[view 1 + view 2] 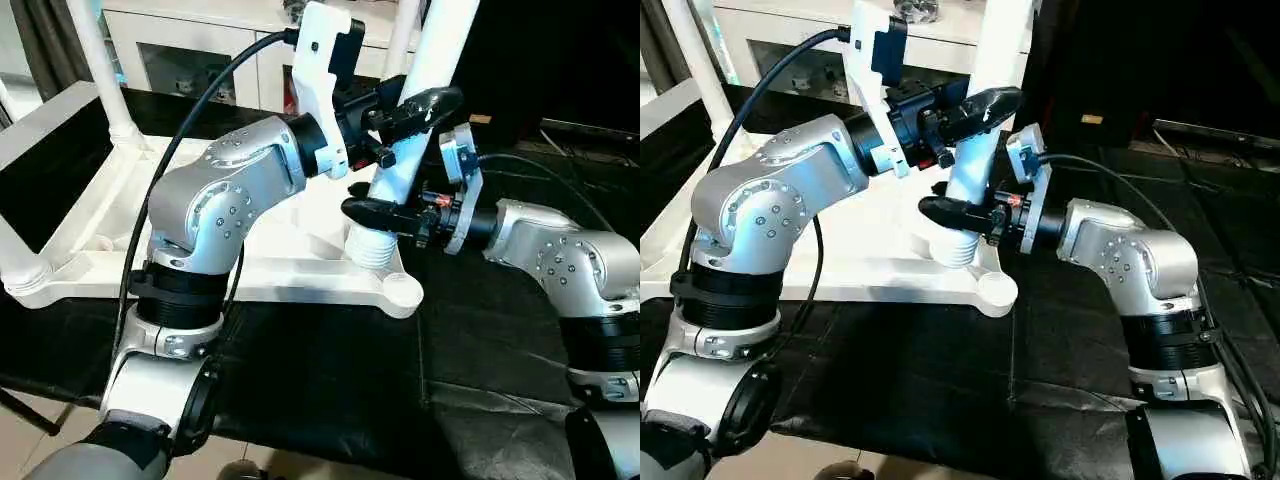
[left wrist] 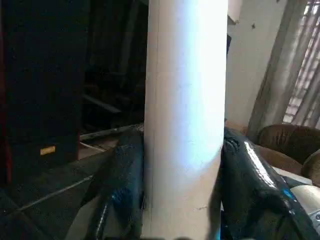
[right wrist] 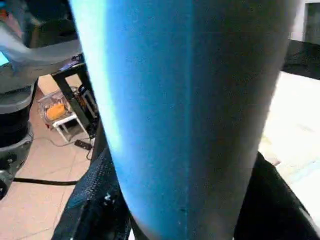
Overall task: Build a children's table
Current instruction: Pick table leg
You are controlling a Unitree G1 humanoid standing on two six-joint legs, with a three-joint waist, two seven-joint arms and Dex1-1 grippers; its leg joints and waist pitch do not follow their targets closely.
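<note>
At frame centre we clamp the leg [image 1: 425, 95] with both: left end effector [image 1: 405, 112] high, right end effector [image 1: 385, 213] just above the socket [image 1: 372, 248], axis leaning upper right.

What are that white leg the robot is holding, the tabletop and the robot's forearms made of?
The leg looks like smooth, slightly glossy white plastic tube, with a ridged, screw-like base. The tabletop, upside down, seems the same moulded white plastic, judging by its rounded corner and raised ribs. The silver forearms look like brushed metal with small bolts, though painted plastic is possible.
</note>
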